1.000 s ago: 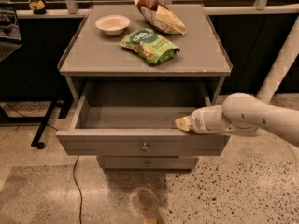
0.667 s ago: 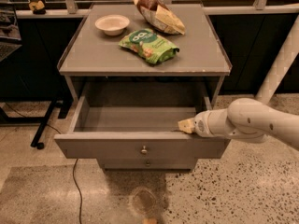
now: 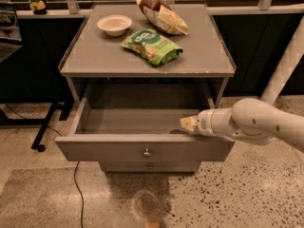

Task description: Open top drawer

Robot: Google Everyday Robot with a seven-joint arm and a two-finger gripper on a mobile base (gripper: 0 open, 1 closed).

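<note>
The top drawer (image 3: 118, 150) is a wide grey front with a small round metal knob (image 3: 147, 152) at its centre. It stands pulled far out of the grey cabinet, and its inside (image 3: 133, 120) shows no contents. My gripper (image 3: 188, 124) comes in from the right on a white arm (image 3: 256, 122). Its tan tip sits just above the right part of the drawer's front rim, inside the open drawer.
On the cabinet top (image 3: 95, 56) lie a white bowl (image 3: 114, 23), a green snack bag (image 3: 151, 46) and a brown-and-yellow chip bag (image 3: 161, 14). A lower drawer front (image 3: 150, 166) shows under the open one. A black stand leg (image 3: 45, 129) and cable (image 3: 78, 194) lie at left.
The drawer has slid a little further out toward the camera. My gripper has moved with its front rim, staying at the right side.
</note>
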